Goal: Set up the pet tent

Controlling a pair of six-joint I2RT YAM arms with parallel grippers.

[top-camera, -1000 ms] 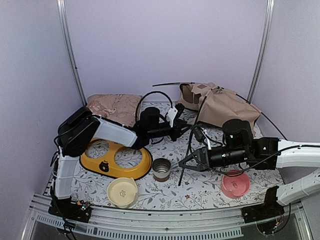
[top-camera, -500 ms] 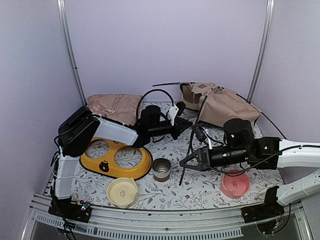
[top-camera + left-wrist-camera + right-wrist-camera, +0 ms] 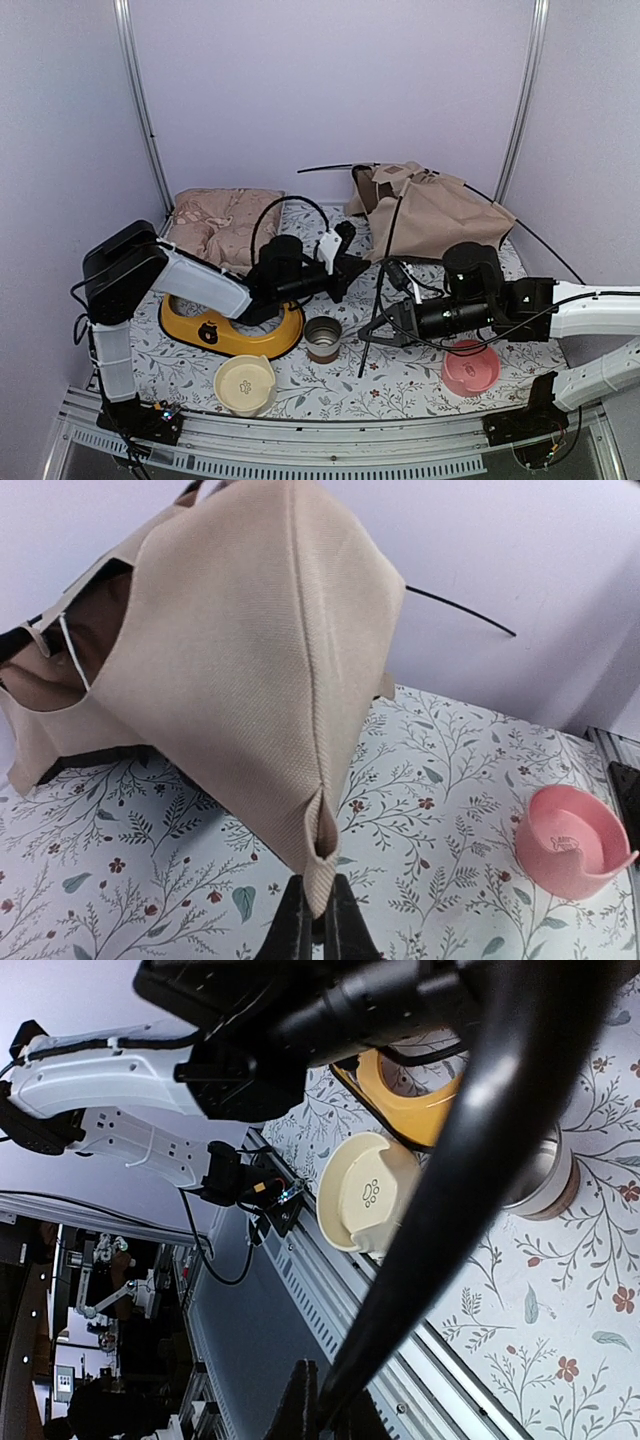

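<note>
The pet tent [image 3: 440, 215] sags at upper right of the overhead view, its corner pinched by the left gripper [image 3: 312, 927]; the right gripper [image 3: 322, 1412] clamps a pole [image 3: 465, 1165]; pulling hard could slip that thin fabric hold.

Pet tent [image 3: 250, 660] top cut off; pole [image 3: 470, 1160] blurred close-up

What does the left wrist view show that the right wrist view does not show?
Only the left wrist view: the tan fabric pet tent, its lower corner pinched in the shut left gripper, and a round pink bowl. Only the right wrist view: the shut right gripper, a round cream bowl with a paw print, a yellow feeder tray and a metal cup. Both: the floral table cover and a black tent pole, held by the right gripper in its own view.
</note>
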